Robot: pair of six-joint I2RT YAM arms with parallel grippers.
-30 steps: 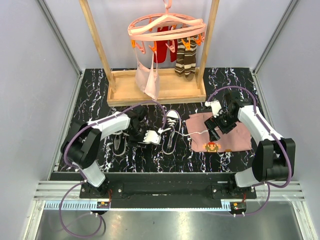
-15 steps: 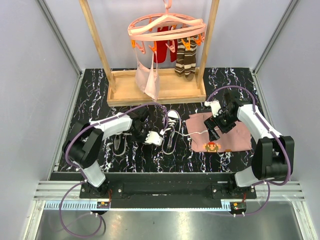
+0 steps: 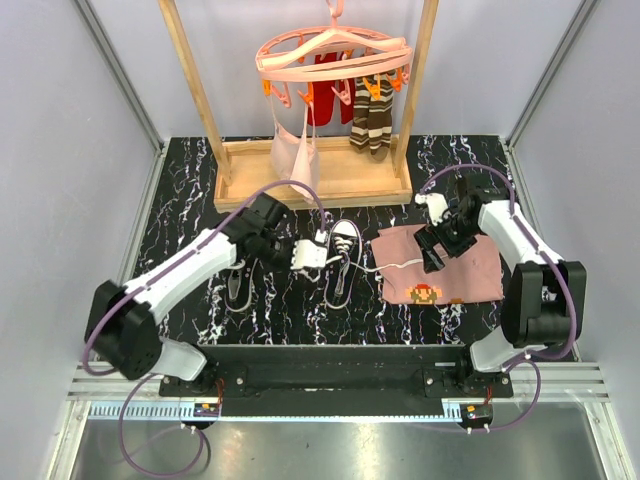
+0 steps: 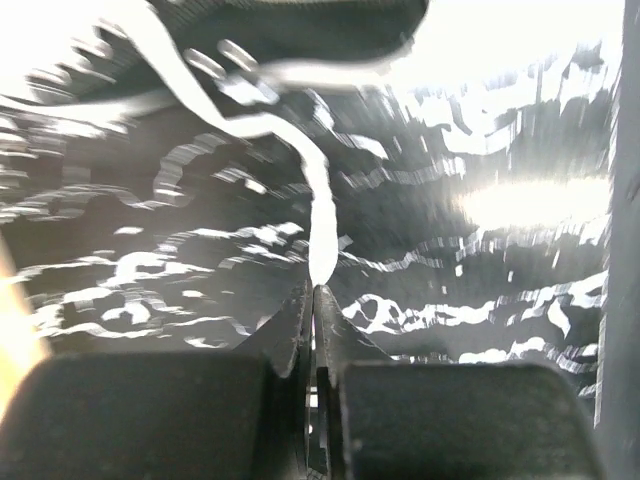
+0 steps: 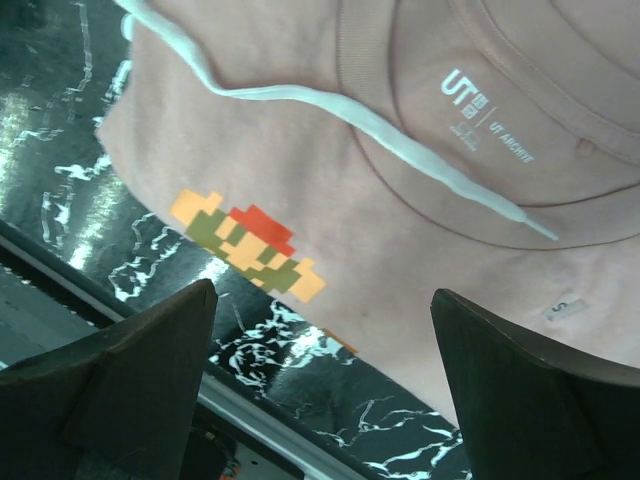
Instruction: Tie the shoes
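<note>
Our shoes sit mid-way on the marbled table, beside the pink cloth. Our right gripper hangs spread and empty over the lace lying there. Our left gripper pinches another lace end at its very fingertips, so a hard tug could slip it free.

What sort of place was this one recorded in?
Probably an enclosed robot test bench, not a home: plain grey panel walls box in a black marbled table, with staged laundry props, a wooden rack and pink clip hanger.

Glossy marbled table; matt woven lace
</note>
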